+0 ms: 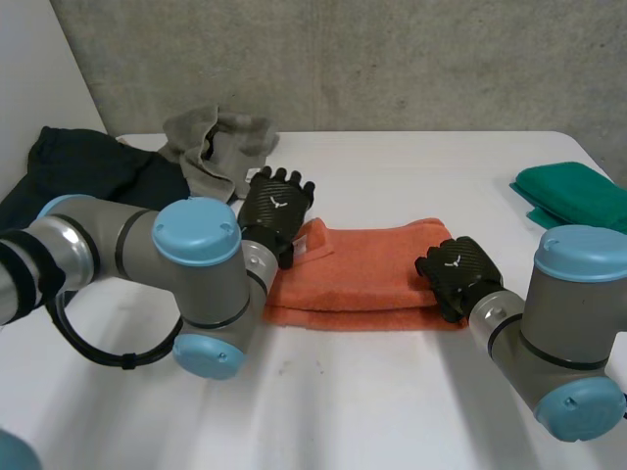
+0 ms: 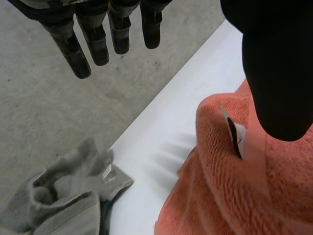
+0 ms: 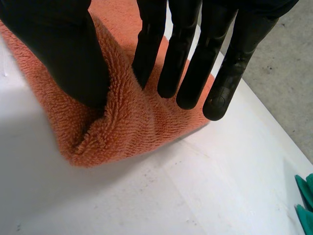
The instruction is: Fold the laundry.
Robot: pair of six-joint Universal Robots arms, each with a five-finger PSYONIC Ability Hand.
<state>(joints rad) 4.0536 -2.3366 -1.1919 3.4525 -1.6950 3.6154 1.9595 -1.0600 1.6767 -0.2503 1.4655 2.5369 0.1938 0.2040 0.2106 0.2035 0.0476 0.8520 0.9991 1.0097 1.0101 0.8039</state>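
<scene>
Your white table point(image 1: 392, 411) has a folded orange towel point(image 1: 372, 274) in the middle, a grey cloth point(image 1: 211, 147) and a dark cloth point(image 1: 88, 171) at the far left, and a green cloth point(image 1: 578, 196) at the far right.

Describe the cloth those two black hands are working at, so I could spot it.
On the white table, look at the middle. The orange towel lies there folded into a flat strip, the right hand pinching one end. It alone is orange: the grey garment behind it is crumpled, the green cloth sits at the table's right edge.
</scene>
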